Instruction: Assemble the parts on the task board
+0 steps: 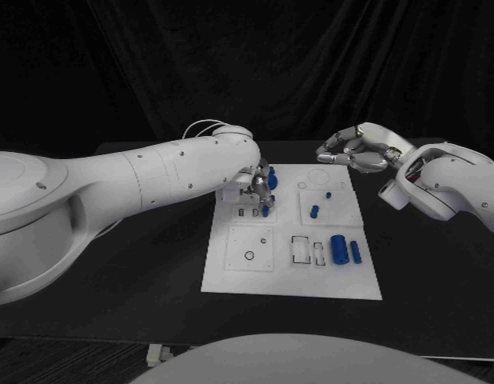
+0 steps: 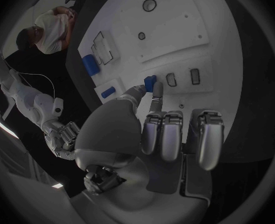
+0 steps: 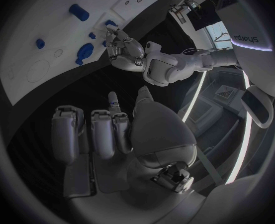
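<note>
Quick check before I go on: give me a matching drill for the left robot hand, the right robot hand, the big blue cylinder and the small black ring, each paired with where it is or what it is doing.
Things:
1. left robot hand
2. right robot hand
3. big blue cylinder
4. small black ring

States:
A. lying on the white board, near its right edge
B. pinching a small blue part over the board
C. holding nothing, beyond the board's far edge
D. on the square plate at the board's near left

Pairs: 1-B, 2-C, 3-A, 4-D

Left hand covers the board's upper left corner

The silver left hand (image 1: 255, 190) hides part of the white task board (image 1: 293, 276); the small blue part (image 1: 268, 210) beneath it shows only partly.
</note>
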Available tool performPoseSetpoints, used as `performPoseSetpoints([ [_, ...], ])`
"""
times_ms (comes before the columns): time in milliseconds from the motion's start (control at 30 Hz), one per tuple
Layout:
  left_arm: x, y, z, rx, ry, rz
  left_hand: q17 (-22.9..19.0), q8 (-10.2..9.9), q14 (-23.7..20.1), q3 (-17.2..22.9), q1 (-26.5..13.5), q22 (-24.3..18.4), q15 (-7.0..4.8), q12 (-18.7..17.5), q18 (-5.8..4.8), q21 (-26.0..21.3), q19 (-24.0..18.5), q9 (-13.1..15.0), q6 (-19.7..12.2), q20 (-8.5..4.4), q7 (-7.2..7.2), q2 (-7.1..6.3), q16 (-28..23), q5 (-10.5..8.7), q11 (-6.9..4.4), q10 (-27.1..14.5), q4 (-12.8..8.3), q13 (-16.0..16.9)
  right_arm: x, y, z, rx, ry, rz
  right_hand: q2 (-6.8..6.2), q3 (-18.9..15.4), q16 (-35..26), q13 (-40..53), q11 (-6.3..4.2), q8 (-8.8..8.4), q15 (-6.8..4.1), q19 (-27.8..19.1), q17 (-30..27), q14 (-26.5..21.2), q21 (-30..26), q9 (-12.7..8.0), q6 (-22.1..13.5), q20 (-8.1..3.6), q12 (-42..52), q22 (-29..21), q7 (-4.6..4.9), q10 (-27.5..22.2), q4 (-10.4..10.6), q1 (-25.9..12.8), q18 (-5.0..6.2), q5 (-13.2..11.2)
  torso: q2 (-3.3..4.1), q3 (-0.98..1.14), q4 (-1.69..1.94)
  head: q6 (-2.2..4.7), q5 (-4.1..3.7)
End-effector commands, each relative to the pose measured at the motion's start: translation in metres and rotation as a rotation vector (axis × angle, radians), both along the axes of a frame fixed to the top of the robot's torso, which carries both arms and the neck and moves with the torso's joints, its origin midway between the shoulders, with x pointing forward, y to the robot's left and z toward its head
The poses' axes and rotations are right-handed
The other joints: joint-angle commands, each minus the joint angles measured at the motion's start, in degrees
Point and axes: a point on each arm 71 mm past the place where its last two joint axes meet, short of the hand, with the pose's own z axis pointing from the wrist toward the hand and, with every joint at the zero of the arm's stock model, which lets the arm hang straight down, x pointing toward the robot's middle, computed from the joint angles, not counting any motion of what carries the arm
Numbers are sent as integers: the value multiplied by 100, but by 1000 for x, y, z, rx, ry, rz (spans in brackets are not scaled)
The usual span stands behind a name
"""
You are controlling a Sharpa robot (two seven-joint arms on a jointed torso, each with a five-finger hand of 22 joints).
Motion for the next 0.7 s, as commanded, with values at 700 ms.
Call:
performPoseSetpoints([
  [700, 2, 24, 0, 17, -26, 86, 1506, 33, 604, 799, -240, 1105, -30, 20, -3, -54, 286, 131, -96, -41, -45, -17, 15, -72, -30, 607, -645, 1509, -2, -5, -5, -10, 17, -11, -11, -40, -35, 1340, 41, -3, 43, 192, 772, 354, -50, -6, 32, 43, -39, 1266, 25, 485, -3, 63, 86, 31, -11, 4, 1, -1, 13],
])
